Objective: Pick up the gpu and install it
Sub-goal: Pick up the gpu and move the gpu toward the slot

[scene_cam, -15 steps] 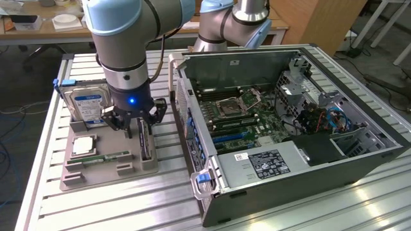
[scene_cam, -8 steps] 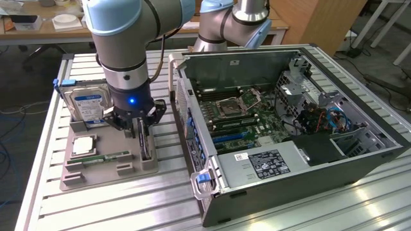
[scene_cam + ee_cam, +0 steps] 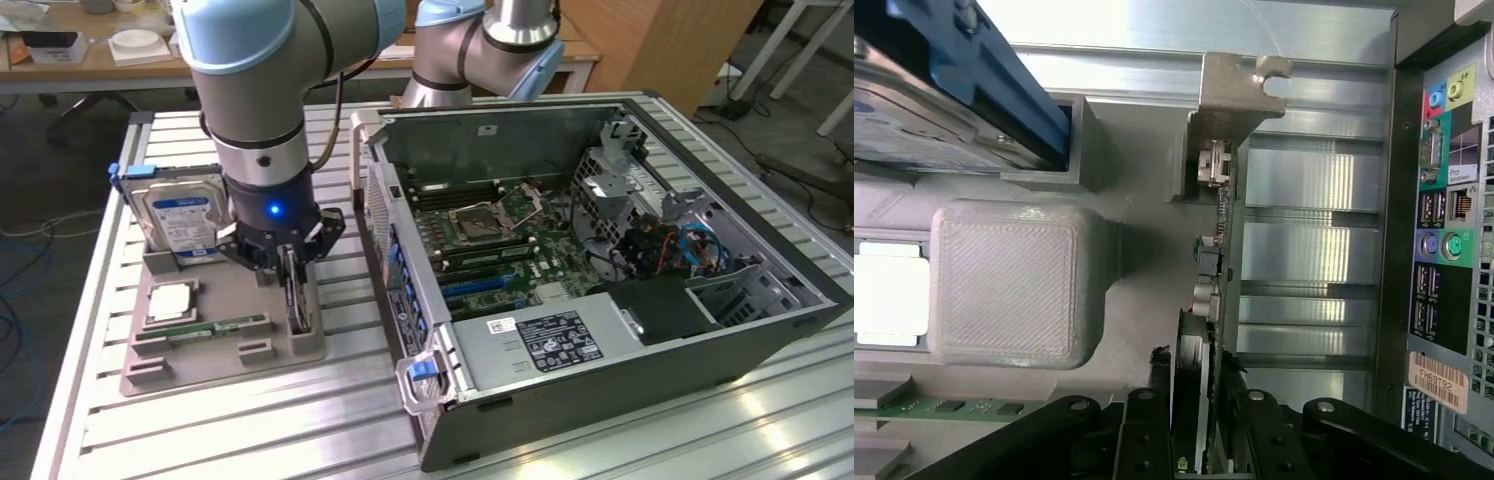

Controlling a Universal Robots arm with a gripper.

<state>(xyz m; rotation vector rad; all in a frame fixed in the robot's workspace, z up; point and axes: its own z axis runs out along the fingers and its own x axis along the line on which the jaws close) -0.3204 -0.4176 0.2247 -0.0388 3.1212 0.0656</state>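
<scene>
GPU stands on edge in the grey holder's case-side slot. Gripper straddles its top edge, can't tell if clamped. Bare table strip alongside, then PC case wall.

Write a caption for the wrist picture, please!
Gripper straddles the upright gpu on its gray holder, beside the computer case.

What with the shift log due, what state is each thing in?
gpu: upright on edge in a slot of the holder, not installed.
tool: over the gpu's top edge.
computer case: on its side, panel off.
hard drive: upright in holder.
RAM stick: flat in holder.
</scene>
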